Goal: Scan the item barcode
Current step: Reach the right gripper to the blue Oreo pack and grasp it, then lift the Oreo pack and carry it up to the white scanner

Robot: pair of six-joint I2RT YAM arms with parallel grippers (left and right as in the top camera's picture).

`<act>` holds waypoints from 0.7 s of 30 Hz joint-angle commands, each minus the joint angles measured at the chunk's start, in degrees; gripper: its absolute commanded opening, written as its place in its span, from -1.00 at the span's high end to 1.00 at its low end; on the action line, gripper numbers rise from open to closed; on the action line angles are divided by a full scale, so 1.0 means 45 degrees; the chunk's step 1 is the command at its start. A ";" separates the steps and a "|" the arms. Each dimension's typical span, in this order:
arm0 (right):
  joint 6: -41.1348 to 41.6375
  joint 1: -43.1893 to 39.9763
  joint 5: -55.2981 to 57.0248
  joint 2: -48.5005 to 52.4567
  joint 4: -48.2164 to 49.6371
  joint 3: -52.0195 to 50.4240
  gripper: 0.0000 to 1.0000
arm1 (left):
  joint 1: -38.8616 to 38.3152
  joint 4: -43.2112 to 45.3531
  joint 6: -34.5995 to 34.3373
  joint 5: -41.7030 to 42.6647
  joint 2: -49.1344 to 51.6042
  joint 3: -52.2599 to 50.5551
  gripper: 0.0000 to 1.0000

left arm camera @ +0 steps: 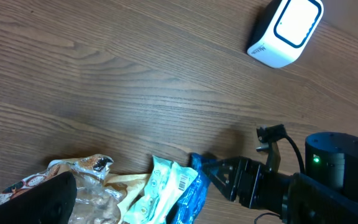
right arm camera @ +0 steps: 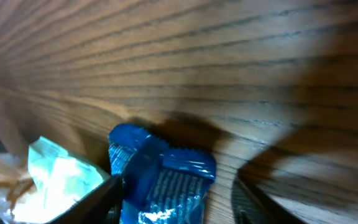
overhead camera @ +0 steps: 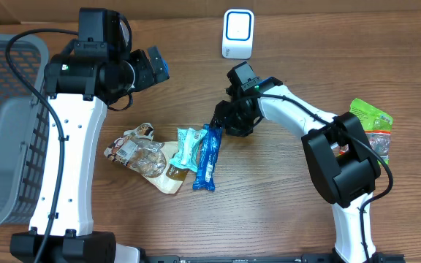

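1. Step in hand: pick-up, not yet the scan. The right gripper point(overhead camera: 218, 119) is down at the top end of the blue packet point(overhead camera: 207, 157), jaws part-open and straddling it. One finger is at the packet's edge, the other shows a gap in the wrist view, so no grip yet
2. Task item: the blue packet lies flat on the table point(overhead camera: 283, 212), just beside a teal packet point(overhead camera: 187, 146), w/ a clear snack bag point(overhead camera: 141, 153) further left. No barcode is readable on the blue packet; the one printed in the left wrist view is on the teal packet
3. Next move (judgement): close on the packet end w/o catching the teal neighbour, lift, then carry it to the white scanner point(overhead camera: 237, 33) at the far edge & turn the barcode side to it. The wrapper looks thin & slick, so it may slip or fold
4. The left gripper point(overhead camera: 156, 64) hangs above the table, wide open, holding nothing
5. Surface: brown wood-grain top, matt. A grey mesh basket point(overhead camera: 9, 77) is at the left edge & a green packet point(overhead camera: 371, 120) at the right
6. Room: not visible beyond the table
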 commanded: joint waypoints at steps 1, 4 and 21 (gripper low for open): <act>0.1049 0.0257 0.0661 0.0495 -0.0277 -0.0155 0.07 | -0.0024 0.0049 -0.0039 -0.0083 0.0117 0.0044 -0.99; 0.1141 0.0627 0.0685 0.0495 -0.0272 -0.0243 0.06 | -0.0024 0.0049 -0.0039 -0.0083 0.0117 0.0044 -1.00; 0.2696 0.1506 0.1413 0.0495 -0.1817 -0.0262 0.03 | -0.0024 0.0049 -0.0039 -0.0087 0.0117 0.0044 -1.00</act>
